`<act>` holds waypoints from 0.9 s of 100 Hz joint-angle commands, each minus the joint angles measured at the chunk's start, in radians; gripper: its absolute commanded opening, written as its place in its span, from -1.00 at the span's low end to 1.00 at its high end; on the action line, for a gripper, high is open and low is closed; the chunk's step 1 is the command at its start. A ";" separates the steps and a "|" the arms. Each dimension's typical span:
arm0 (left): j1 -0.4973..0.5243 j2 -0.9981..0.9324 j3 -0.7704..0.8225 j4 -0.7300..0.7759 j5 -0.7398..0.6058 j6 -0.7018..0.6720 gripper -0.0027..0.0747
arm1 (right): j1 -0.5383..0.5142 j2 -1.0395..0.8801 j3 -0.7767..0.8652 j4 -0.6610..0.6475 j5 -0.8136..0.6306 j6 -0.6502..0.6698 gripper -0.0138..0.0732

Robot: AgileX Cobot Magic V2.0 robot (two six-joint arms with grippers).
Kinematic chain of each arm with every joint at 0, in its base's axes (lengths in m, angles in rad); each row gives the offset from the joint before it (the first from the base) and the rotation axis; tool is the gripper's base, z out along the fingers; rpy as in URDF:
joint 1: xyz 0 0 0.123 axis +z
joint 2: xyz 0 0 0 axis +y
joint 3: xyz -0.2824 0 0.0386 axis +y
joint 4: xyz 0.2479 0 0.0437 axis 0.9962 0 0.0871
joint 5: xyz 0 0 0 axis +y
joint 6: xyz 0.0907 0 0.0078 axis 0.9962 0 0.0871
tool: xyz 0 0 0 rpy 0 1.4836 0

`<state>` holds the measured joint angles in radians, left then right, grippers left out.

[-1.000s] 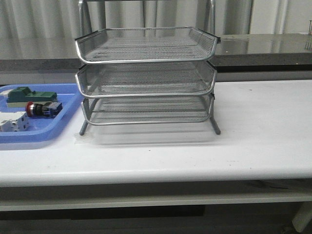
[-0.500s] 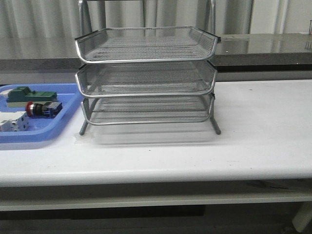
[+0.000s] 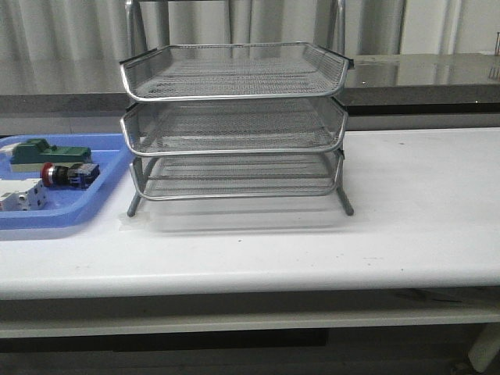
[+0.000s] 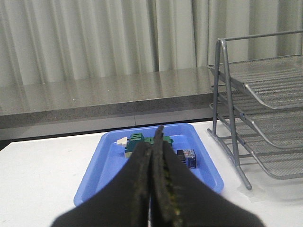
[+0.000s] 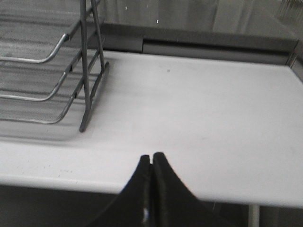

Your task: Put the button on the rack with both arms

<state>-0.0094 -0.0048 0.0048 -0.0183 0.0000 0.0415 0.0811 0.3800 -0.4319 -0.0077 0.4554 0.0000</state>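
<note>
So the rack (image 3: 234,125) sits about mid-worktop (image 3: 406,226) in the front view, 3 wire-mesh trays stacked in a metal frame, all 3 bare as far as I can see through the mesh. Off to its left is a blue tray (image 3: 70,212) with raised edges, close beside the rack's left foot but not touching it.

The button (image 3: 69,174) is lying on its side in that blue tray, red head pointing left, black body in the middle, blue block on the right end. Just behind it is a green block (image 3: 48,153), and in front of it to the left a white terminal block (image 3: 19,195). They look near each other; can't say whether any of them touch.

Neither arm shows up in the front view at all. From the left wrist view, the left tool (image 4: 152,142) is clenched, fingers pressed together with nothing between them, hanging back from the blue tray and aimed at it, with the button partly hidden behind the fingertips. The right tool (image 5: 151,158) is also clenched on nothing, hovering near the front edge of the worktop, off to the right of the rack's right leg, with bare white surface ahead of it.
</note>
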 commanded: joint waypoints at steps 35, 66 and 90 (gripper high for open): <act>-0.007 -0.030 0.033 -0.001 -0.078 -0.011 -0.98 | -0.004 0.461 -0.248 0.242 0.029 0.000 -0.83; -0.007 -0.030 0.033 -0.001 -0.078 -0.011 -0.98 | -0.004 0.607 -0.248 0.486 -0.004 0.000 -0.77; -0.007 -0.030 0.033 -0.001 -0.078 -0.011 -0.98 | -0.004 0.644 -0.248 0.567 -0.014 0.000 -0.06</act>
<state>-0.0094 -0.0048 0.0048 -0.0183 0.0000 0.0415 0.0811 1.0223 -0.6447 0.5135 0.4998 0.0000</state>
